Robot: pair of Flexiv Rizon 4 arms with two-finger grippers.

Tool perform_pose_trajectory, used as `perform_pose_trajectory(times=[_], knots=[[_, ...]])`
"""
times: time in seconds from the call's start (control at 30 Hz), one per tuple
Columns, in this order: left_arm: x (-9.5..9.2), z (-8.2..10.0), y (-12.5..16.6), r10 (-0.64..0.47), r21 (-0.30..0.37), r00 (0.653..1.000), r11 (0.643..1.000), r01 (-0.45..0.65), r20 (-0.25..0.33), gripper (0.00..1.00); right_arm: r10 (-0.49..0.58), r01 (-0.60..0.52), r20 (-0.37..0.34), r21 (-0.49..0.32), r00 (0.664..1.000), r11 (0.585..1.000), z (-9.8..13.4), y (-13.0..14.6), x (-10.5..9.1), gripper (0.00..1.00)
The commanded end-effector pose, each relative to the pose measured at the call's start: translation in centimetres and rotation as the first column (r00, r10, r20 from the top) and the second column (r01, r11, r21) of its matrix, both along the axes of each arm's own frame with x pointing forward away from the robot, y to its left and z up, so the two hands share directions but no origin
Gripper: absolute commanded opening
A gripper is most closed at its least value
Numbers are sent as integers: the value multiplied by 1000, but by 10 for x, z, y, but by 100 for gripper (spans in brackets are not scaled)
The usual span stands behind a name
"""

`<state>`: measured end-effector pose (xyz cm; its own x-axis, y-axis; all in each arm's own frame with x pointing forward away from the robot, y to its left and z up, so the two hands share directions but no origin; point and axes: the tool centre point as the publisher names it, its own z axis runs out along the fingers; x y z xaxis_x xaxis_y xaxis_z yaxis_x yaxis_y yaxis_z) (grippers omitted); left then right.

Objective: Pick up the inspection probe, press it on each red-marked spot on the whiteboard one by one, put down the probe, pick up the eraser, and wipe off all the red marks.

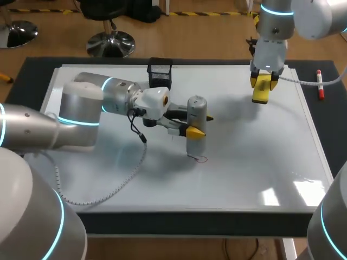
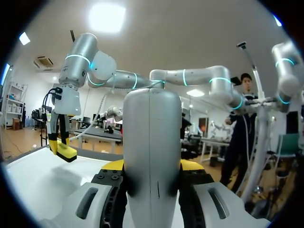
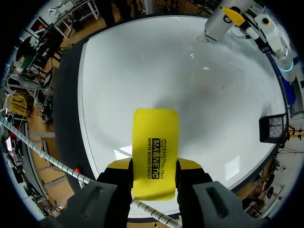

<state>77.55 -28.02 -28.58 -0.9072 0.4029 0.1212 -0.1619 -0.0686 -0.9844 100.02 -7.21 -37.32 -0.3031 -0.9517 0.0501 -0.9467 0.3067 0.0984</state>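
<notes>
The inspection probe (image 1: 196, 111), a grey cylinder, stands upright on the whiteboard (image 1: 244, 162) near its middle. My left gripper (image 1: 199, 125) is shut on it from both sides. The left wrist view shows the probe (image 2: 152, 142) filling the gap between the left gripper's (image 2: 152, 166) fingers. A small red mark (image 1: 201, 158) lies on the board right at the probe's lower end. Over the board's far right part, my right gripper (image 1: 264, 82) is shut on the yellow eraser (image 1: 261, 91). In the right wrist view the eraser (image 3: 155, 152) sticks out ahead of that gripper (image 3: 154, 166).
A black mesh basket (image 1: 160, 73) stands at the board's far edge, behind the left gripper. A red marker (image 1: 320, 85) lies on the dark table to the right of the board. The left arm's white cable (image 1: 116, 181) trails over the board's left part.
</notes>
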Motion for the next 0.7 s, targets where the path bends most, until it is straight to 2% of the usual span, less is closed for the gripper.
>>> perform_pose_trajectory(times=[0.03,0.7], knots=[[5,-11,-8,-35,-28,999,999,35,2,0,3,-3,1,-3,1000,1000,2,-1,0,0],[1,-19,-13,-51,-23,999,998,51,-5,0,3,-3,1,-3,1000,1000,2,-1,0,0]])
